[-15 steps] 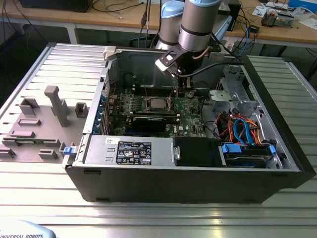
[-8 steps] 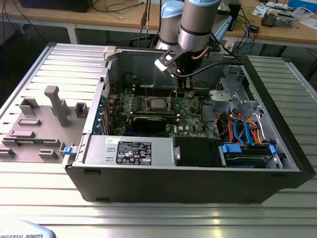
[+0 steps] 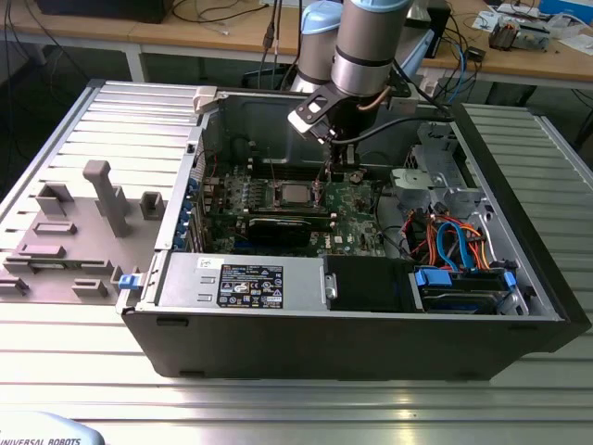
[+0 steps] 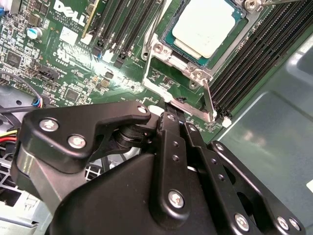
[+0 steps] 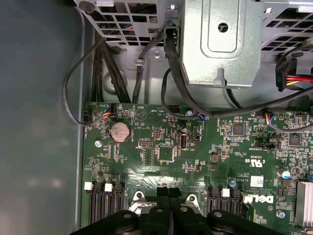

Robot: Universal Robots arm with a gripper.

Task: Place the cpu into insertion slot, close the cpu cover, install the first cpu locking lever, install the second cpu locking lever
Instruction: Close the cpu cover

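Note:
The cpu (image 4: pixel 203 25), a pale silver square, lies flat in the insertion slot (image 4: pixel 167 35) on the green motherboard (image 5: pixel 161 152). The silver cpu cover (image 4: pixel 176 63) frames the chip and looks lowered around it. A thin silver locking lever (image 4: pixel 208 98) slants along the socket's corner, its end close to my fingertips. My gripper (image 4: pixel 177 117) is shut, its black fingers (image 5: pixel 161 193) pressed together with nothing between them, just off the socket's edge. In the exterior view the gripper (image 3: pixel 326 184) hangs inside the case, on the cpu's (image 3: pixel 296 193) right.
Black memory slots (image 4: pixel 244 63) flank the socket. A grey drive cage (image 5: pixel 220 44) and black cables (image 5: pixel 105 63) sit beyond the board's edge. The power supply (image 3: pixel 241 278) and blue and orange cables (image 3: pixel 454 236) fill the case's near side.

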